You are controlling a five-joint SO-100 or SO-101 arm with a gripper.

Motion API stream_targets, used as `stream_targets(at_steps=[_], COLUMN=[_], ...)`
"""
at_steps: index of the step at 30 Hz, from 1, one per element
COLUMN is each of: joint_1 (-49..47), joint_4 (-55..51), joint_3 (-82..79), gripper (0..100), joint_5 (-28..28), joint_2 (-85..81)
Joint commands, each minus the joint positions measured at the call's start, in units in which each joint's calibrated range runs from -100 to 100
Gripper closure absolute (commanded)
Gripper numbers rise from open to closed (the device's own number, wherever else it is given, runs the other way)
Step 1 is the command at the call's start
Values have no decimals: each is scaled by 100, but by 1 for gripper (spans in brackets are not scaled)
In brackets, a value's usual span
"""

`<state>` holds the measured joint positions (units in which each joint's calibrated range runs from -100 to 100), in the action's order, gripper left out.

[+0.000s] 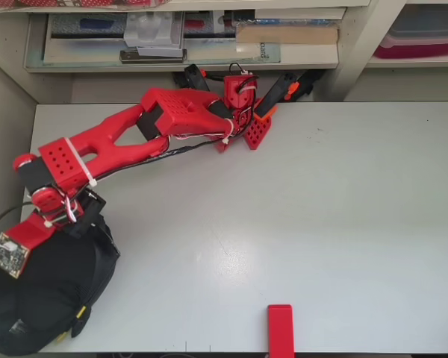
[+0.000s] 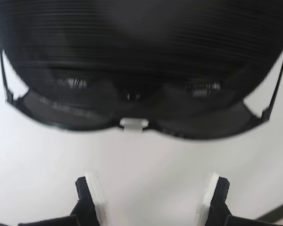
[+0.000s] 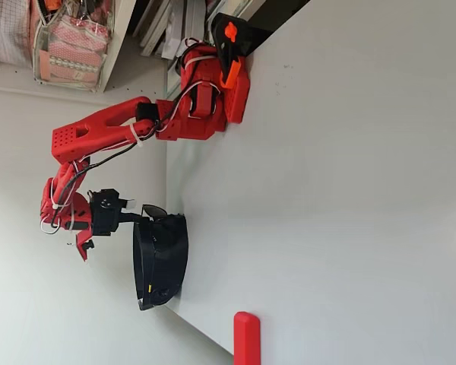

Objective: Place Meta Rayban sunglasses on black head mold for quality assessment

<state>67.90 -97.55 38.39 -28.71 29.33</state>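
The black head mold [image 1: 37, 298] stands at the table's front left corner in the overhead view. The sunglasses [image 2: 80, 106] sit across its ribbed front [image 2: 141, 37], with a thin temple running back along each side. A small yellow tag on the head mold shows in the overhead view. My gripper [image 2: 153, 197] is open, its white pads [image 2: 96, 197] a short way back from the glasses' bridge, with nothing between them. The fixed view shows the gripper [image 3: 135, 217] just off the sunglasses [image 3: 153, 211] on the head mold [image 3: 163, 262].
A small red block [image 1: 281, 328] lies at the table's front edge in the overhead view. The red arm's base [image 1: 243, 112] is clamped at the back edge, under shelves. The table [image 1: 321, 209] is a plain light surface.
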Motion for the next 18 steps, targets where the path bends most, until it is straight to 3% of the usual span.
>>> stream_targets(at_steps=[1, 18], joint_1=[61, -248], joint_4=[-237, 957], joint_3=[-426, -599], gripper=[7, 7], joint_5=[3, -145], joint_2=[-997, 133])
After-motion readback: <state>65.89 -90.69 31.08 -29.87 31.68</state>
